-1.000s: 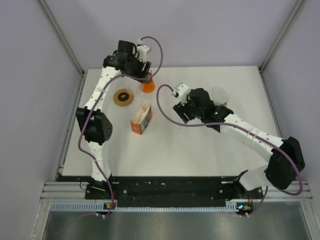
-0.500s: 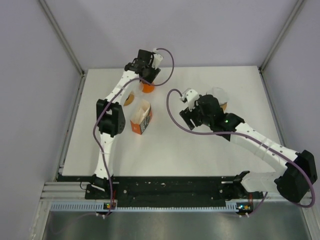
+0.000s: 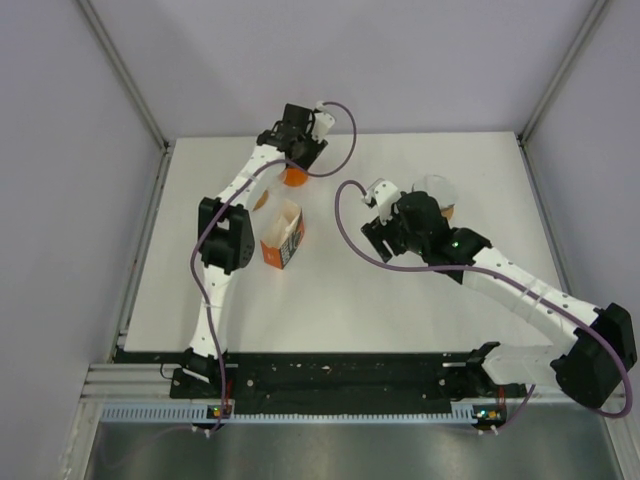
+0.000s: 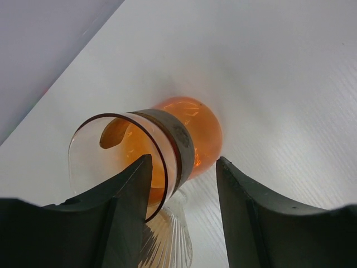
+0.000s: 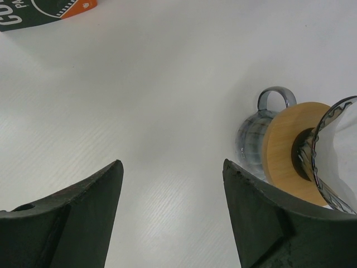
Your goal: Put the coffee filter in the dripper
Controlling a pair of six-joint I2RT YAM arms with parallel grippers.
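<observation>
The clear glass dripper (image 3: 436, 189) sits on a wooden ring over a grey glass mug (image 5: 254, 137) at the back right; in the right wrist view the dripper (image 5: 334, 151) is at the right edge. An orange filter box (image 3: 283, 236) stands open-topped mid-table; no loose filter shows. My right gripper (image 3: 372, 232) (image 5: 172, 167) is open and empty above bare table, left of the mug. My left gripper (image 3: 295, 158) (image 4: 183, 167) is open at an orange glass vessel (image 4: 187, 131) (image 3: 293, 177), its left finger (image 4: 125, 190) across the vessel's clear rim.
A clear ribbed glass piece (image 4: 167, 243) lies under the left gripper. A brown ring (image 3: 259, 198) is partly hidden behind the left arm. Pale lilac walls and frame posts enclose the white table (image 3: 330, 300) at back and sides.
My left arm swung right and in over the orange vessel, now covering most of the brown ring. My right gripper shifted a little to the right, still open.
</observation>
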